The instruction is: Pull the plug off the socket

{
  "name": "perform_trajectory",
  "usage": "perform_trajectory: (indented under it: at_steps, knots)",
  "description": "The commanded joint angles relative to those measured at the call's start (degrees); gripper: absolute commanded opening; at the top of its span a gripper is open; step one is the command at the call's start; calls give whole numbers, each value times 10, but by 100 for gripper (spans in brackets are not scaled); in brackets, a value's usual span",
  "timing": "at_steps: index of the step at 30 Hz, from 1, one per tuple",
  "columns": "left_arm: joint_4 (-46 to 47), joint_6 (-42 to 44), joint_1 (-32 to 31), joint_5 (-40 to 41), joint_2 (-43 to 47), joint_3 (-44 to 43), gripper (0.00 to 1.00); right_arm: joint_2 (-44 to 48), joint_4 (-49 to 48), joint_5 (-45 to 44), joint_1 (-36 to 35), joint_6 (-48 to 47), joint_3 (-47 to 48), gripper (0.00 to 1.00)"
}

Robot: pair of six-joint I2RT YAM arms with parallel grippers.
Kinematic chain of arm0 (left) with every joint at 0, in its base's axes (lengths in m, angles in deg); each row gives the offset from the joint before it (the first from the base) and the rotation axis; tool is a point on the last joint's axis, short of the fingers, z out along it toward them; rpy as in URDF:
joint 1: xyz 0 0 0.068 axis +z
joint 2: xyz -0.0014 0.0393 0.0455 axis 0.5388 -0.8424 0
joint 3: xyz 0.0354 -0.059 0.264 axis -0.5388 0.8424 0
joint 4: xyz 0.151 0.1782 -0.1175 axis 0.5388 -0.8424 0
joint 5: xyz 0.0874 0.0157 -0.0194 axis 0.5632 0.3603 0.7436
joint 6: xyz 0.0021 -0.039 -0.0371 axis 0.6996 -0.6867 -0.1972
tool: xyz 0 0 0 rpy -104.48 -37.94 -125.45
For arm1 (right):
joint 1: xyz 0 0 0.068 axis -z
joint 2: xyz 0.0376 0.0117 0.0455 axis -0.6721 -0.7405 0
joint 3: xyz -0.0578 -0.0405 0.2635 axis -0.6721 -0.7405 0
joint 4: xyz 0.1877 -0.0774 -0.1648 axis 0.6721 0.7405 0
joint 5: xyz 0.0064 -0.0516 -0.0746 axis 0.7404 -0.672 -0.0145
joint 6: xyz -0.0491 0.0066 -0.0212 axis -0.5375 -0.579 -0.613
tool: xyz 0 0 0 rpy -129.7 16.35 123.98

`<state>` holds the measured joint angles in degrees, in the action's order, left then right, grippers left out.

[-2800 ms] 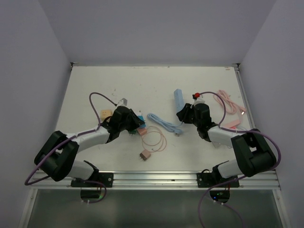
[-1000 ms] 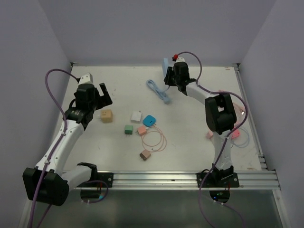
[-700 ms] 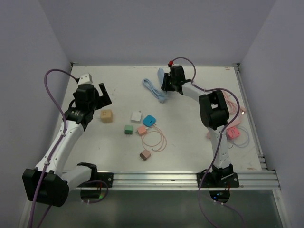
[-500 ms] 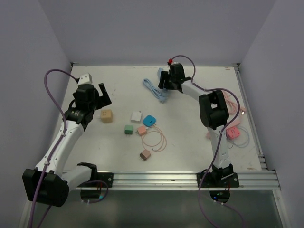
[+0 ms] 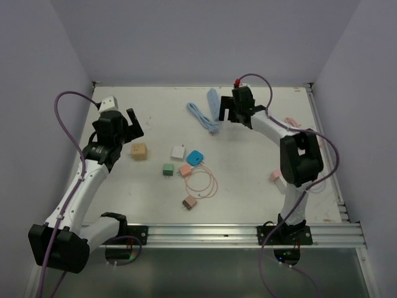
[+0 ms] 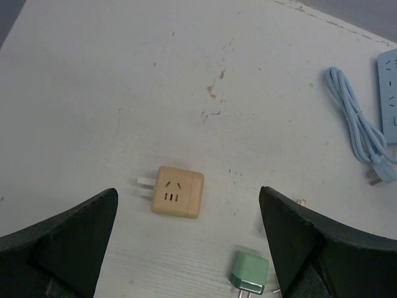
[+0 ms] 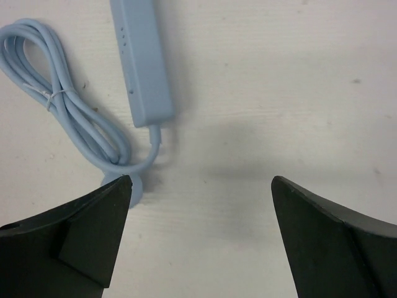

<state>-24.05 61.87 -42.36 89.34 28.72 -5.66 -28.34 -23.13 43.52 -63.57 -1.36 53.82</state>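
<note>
While your blue power strip lies flat at the far side of the table, its coiled cable alongside, your right gripper hovers spread wide just beside it; your left gripper gapes above a tan adapter.

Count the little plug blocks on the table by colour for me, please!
tan block: 1
white blocks: 2
blue block: 1
green block: 1
pink blocks: 2
Total: 7 in view
</note>
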Motion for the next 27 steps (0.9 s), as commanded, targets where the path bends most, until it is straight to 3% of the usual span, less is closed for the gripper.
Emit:
perform_trajectory:
  at_steps: [1,12,18,22,27]
  knots:
    - [14,11,4,21,15,2,100,130,6,-118,17,15,-75,99]
    - [11,11,4,28,27,7,100,397,122,-220,116,149,-284,99]
    - [14,11,4,24,28,8,100,445,162,-235,190,187,-356,97]
    - [15,11,4,17,24,8,100,454,151,-197,257,200,-397,96]
    - [16,11,4,15,19,9,100,431,130,-150,272,208,-412,95]
